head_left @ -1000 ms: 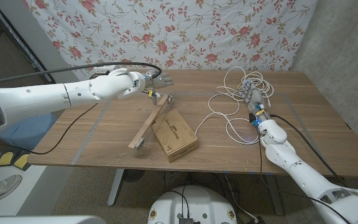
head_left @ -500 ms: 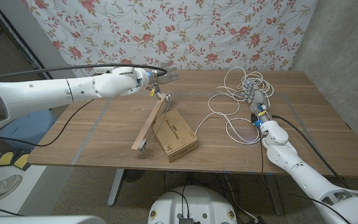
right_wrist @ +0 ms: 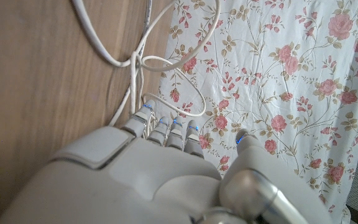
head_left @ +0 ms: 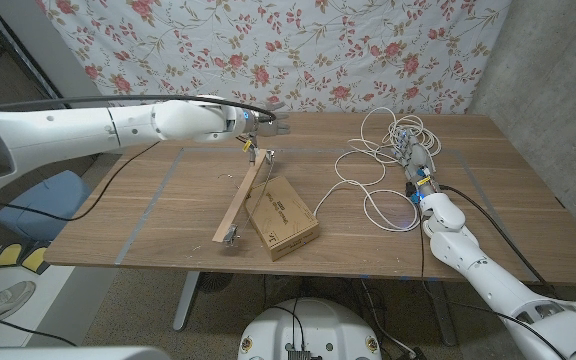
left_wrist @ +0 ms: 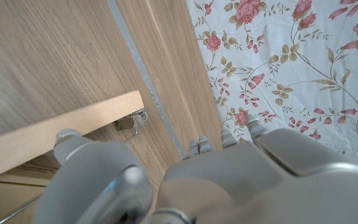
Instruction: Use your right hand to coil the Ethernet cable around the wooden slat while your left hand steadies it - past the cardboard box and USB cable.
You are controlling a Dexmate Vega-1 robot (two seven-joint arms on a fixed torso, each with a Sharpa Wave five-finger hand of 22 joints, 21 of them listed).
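Ethernet cable (head_left: 383, 165) lies loose by your right hand (head_left: 415, 160), grip unclear; your left hand (head_left: 258, 124) hovers spread above the wooden slat (head_left: 243, 197).

I see table (head_left: 168, 205): matt brown wood grain | slat (head_left: 240, 196): pale smooth wood, metal clip at its end | box (head_left: 281, 217): matt brown cardboard | Ethernet cable (head_left: 383, 150): smooth white plastic | left robot hand (left_wrist: 229, 180): glossy grey-white plastic | backdrop (head_left: 298, 50): floral cloth
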